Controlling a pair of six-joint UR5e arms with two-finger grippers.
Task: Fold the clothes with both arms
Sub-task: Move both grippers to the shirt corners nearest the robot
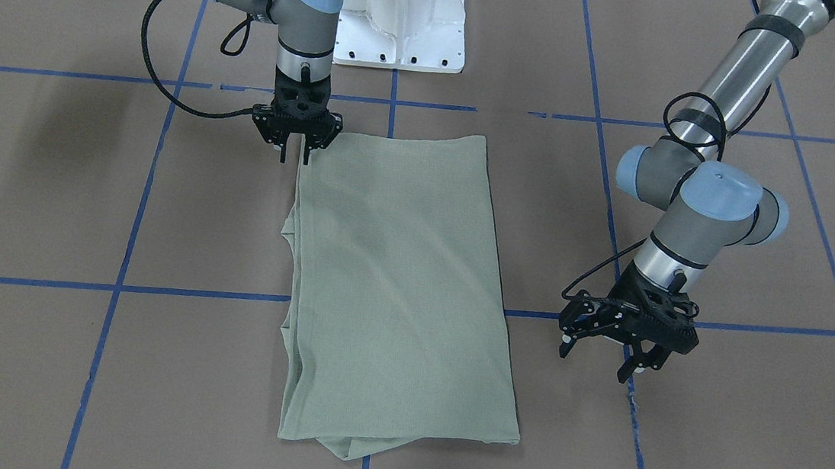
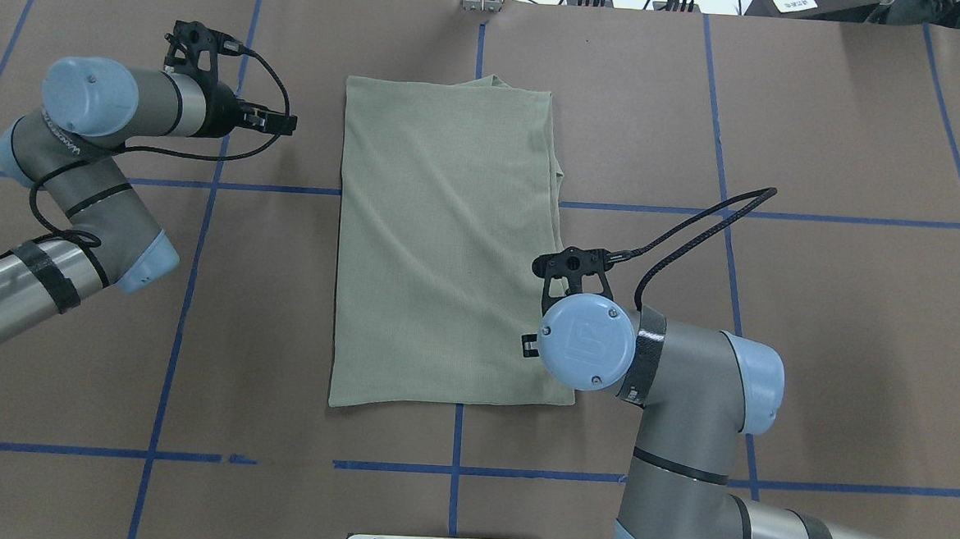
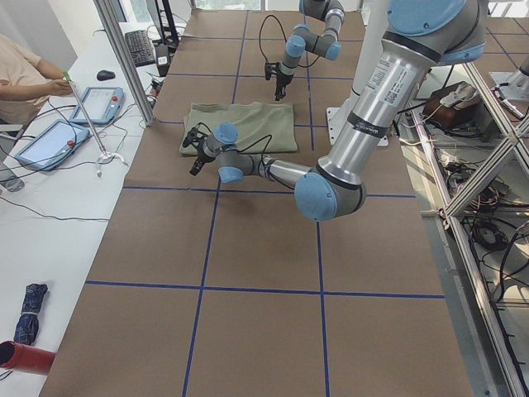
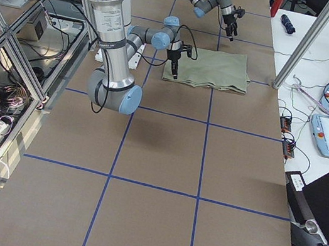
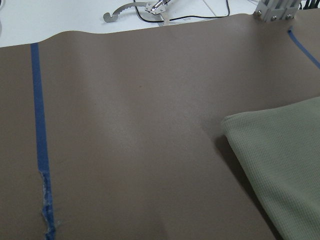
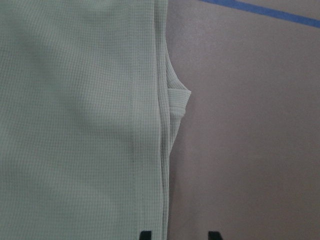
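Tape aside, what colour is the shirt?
Pale sage green; the shirt shows best in the overhead view.

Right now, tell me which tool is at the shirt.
The right tool, straddling the shirt's side edge; the left tool hangs apart over the table.

Folded sage shirt (image 2: 440, 243) lies flat on brown table (image 2: 814, 320).

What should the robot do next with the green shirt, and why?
Probably open the right gripper wider and bring the left gripper to the shirt. The right jaws are only partly open with the shirt's edge between them, while the left gripper hangs open over bare table, away from the shirt.
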